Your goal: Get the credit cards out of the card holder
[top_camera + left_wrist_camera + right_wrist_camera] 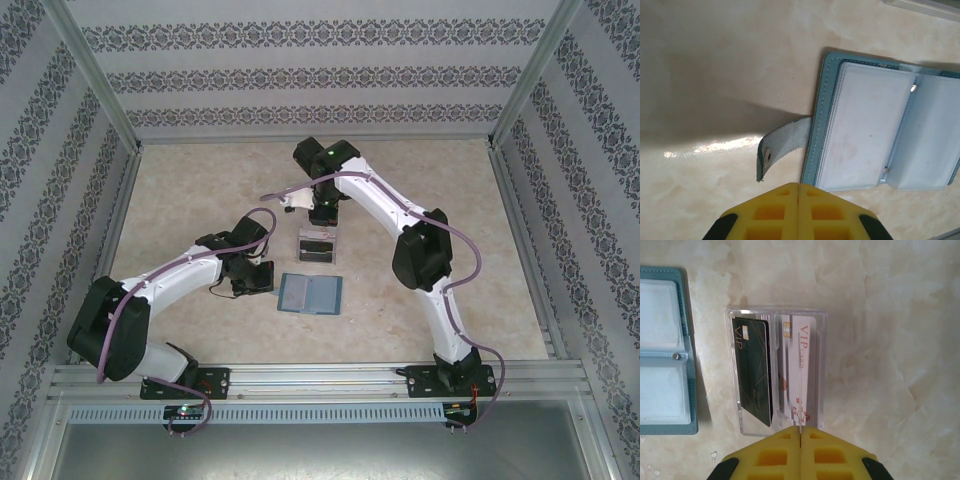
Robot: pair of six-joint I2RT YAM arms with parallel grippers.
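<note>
The teal card holder lies open and flat on the table, its clear sleeves looking bare and its closing tab curling up at the left. The credit cards stand in a clear tray just beyond it: a dark one, a white one and a chip-bearing one between them. My left gripper is shut and holds nothing, just off the holder's tab side. My right gripper is shut at the tray's far rim, and a thin edge lines up with its seam.
Bare marbled tabletop surrounds the holder and tray. Patterned walls and metal posts box the table in. A rail carrying both arm bases runs along the near edge.
</note>
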